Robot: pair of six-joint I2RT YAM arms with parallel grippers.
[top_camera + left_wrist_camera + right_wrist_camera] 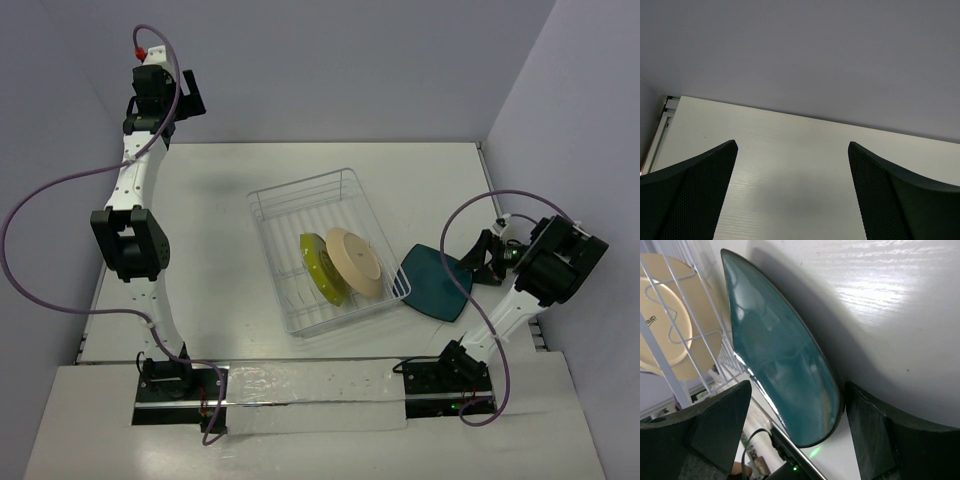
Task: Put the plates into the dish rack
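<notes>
Teal plate [437, 282] is the last one out, lying at the rack's [270, 258] 4 o'clock, just beside it. Right gripper [796, 395] is wide open, straddling its rim, nothing held. Next, I'd say: clamp, lift, stand it in a slot. Left gripper [792, 155] open, empty.

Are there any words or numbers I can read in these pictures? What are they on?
Beige plate: a small dark stamp, seen through the dish rack wires. It is sideways, cut off at the picture's edge and too blurred to read.
Teal plate and yellow-green plate: no writing to be seen.
</notes>
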